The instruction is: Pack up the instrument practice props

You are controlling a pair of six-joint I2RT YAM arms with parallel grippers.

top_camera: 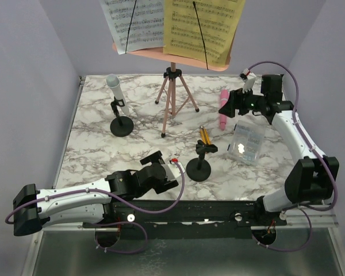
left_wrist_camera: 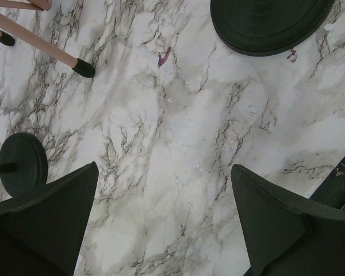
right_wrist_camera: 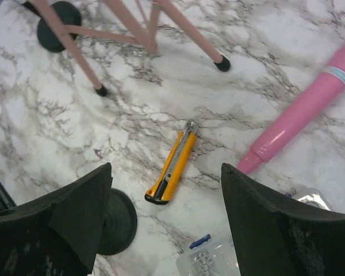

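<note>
The pink rack (top_camera: pixel 161 53) is seen up on its pink tripod (top_camera: pixel 172 100) at the back of the marbled surface (top_camera: pixel 98 155), with a white page (top_camera: pixel 135 23) and a yellow page (top_camera: pixel 201 26) set side by side. The grey-white microphone (top_camera: pixel 115 87) is stood upright in a black mount (top_camera: pixel 122 125). The pink microphone (right_wrist_camera: pixel 305 112) is laid flat by the right pincer (right_wrist_camera: pixel 165 167), which is spread and empty. The left pincer (left_wrist_camera: pixel 164 172) is splayed wide, nothing gripped.

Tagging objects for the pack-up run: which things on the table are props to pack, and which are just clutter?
To pack:
pink music stand
white sheet music
yellow sheet music
grey-white toy microphone
pink toy microphone
far black mic mount
near black mic mount

Lying about:
yellow-and-black cutter
clear plastic box
</note>
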